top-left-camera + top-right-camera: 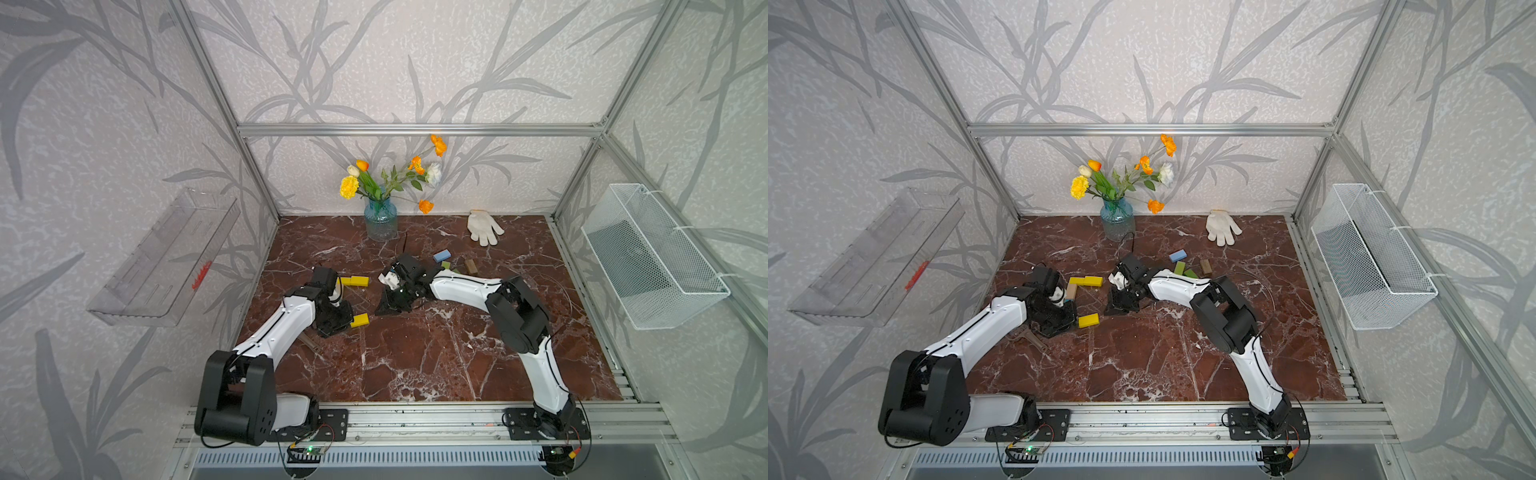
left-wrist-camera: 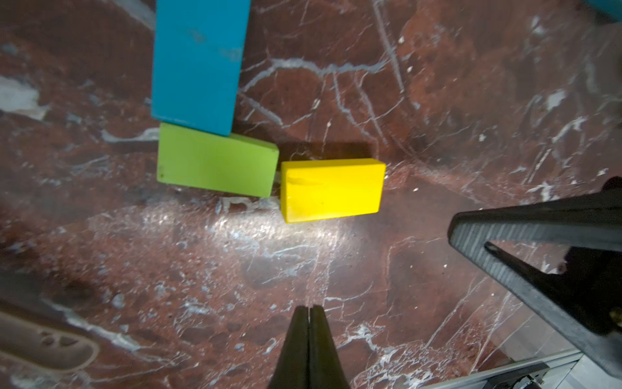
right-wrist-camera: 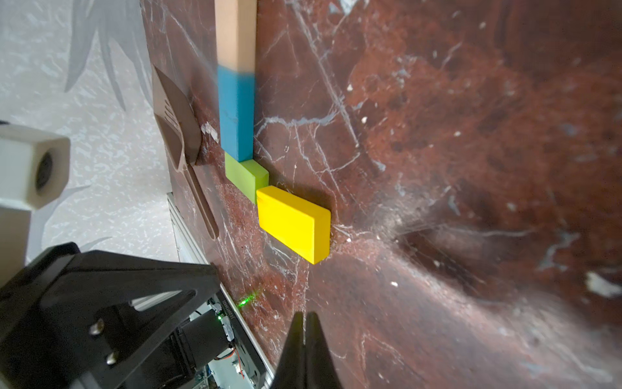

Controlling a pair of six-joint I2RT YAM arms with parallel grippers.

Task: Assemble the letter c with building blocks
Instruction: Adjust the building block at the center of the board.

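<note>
Nearest the front edge of the counter, left side: my left pincer clenched on nothing, hanging just short of the lower yellow block. My right pincer also clenched, empty, aimed at that block from mid-counter. Just behind, toward the left edge, the letter c: lower yellow, green block, teal block, tan block, then two yellow blocks as the far arm. Six laid, three sides; looks complete to me. Handling guess: light, stiff painted wood, slick on polished stone. Pinch across the long sides at mid-length; any nudge will shift neighbours. Farther back, right of centre: four spares, one blue block, two green blocks, one brown block. Ten blocks in view.
</note>
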